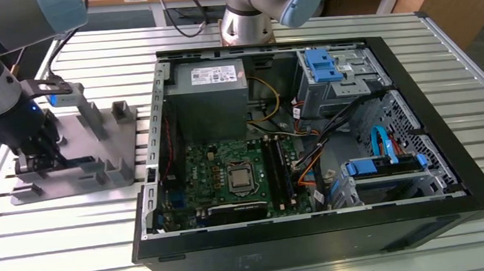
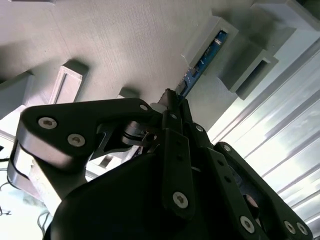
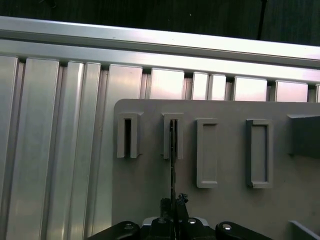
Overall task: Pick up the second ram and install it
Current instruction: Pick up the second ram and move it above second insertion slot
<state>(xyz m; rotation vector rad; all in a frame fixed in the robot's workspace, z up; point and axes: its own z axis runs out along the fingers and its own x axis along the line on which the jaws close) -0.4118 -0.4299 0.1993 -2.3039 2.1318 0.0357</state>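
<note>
Second ram (image 2: 202, 59), a long, thin, dark blue circuit-board stick, stands on edge in the grey plastic tray (image 3: 225, 210), its far end between a pair of upright posts near the tray's edge. The black claw (image 3: 173, 201) is pinched almost closed on the stick's near end. More posts flank it along the tray. Ribbed aluminium bench (image 1: 62, 209) borders the tray, and an open black computer case (image 1: 448, 211) stands just beside it.

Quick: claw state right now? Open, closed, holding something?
Claw: closed on the thin dark blue memory stick, standing on edge in the grey plastic tray.
</note>
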